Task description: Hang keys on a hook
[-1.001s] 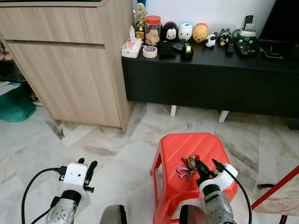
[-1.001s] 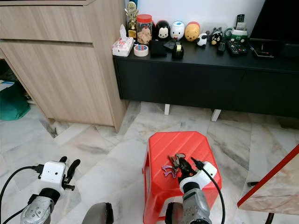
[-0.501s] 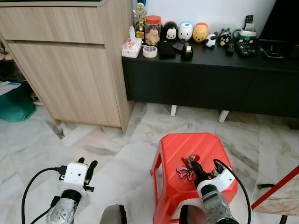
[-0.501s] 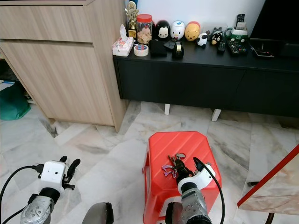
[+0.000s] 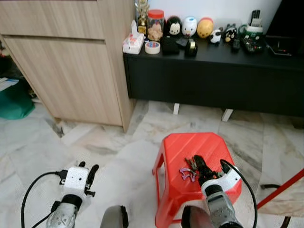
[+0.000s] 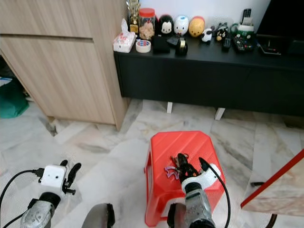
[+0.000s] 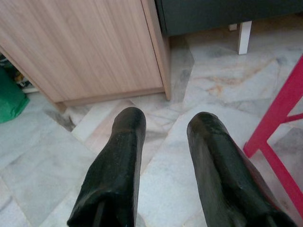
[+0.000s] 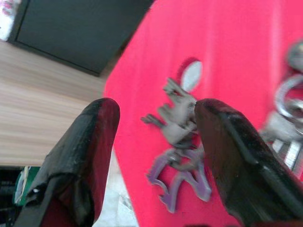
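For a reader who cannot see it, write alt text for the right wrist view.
The right gripper, fingers open, hovers above a bunch of keys with a purple charm, lying on a red stool. A dark cabinet stands beyond.

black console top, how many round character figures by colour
black figure: 1
white figure: 1
yellow figure: 1
total: 3

Red plastic stool [image 5: 190, 147] on marble floor [image 5: 95, 147]; keys [image 5: 189, 167] on stool top.
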Robot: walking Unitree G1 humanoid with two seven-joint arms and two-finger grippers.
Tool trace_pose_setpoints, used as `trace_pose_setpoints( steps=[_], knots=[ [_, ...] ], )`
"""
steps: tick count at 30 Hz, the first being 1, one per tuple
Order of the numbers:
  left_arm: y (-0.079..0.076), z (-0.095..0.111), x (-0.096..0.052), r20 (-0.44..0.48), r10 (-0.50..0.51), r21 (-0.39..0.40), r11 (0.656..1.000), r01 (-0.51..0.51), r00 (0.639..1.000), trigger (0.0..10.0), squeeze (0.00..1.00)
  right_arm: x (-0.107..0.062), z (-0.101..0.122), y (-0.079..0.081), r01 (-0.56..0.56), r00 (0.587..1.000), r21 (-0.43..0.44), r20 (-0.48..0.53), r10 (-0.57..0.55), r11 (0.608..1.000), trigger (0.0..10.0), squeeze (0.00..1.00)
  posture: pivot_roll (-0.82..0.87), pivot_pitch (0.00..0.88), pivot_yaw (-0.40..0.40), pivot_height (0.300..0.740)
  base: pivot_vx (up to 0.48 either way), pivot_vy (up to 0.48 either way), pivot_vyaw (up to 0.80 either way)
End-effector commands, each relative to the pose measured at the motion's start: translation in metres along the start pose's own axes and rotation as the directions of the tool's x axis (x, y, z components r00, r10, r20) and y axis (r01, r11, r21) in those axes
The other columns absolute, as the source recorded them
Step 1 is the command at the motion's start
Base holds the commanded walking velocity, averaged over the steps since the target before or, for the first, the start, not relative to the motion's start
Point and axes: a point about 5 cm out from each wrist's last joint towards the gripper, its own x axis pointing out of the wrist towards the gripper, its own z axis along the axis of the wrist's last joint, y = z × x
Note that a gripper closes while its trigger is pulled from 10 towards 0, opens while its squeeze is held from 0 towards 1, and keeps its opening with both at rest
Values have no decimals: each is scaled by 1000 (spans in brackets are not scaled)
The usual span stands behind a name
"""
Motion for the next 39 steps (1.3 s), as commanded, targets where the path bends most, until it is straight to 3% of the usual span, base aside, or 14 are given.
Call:
trace_pose_setpoints(
  steps=[1,7,11,39],
  knots=[
    [-1,0,-1,2,-6,9,1000,6,1000,10000,0,-1,0,0,7,1000,37,16,-8,999,10000,0,113,92,-43,604,0,0,0],
    [0,-1,-2,0,-1,9,1000,1,1000,10000,0,-3,-3,-6,49,999,95,-8,-49,994,10000,0,112,87,-48,604,0,0,0],
    [0,-1,-3,1,0,8,1000,0,1000,10000,0,-2,-9,-5,65,996,88,-61,-60,994,10000,0,114,89,-49,604,0,0,0],
    [1,0,-10,2,18,6,1000,-18,1000,10000,0,8,-13,7,46,986,86,-166,-32,995,10000,0,126,150,-67,604,0,0,0]
  ],
)
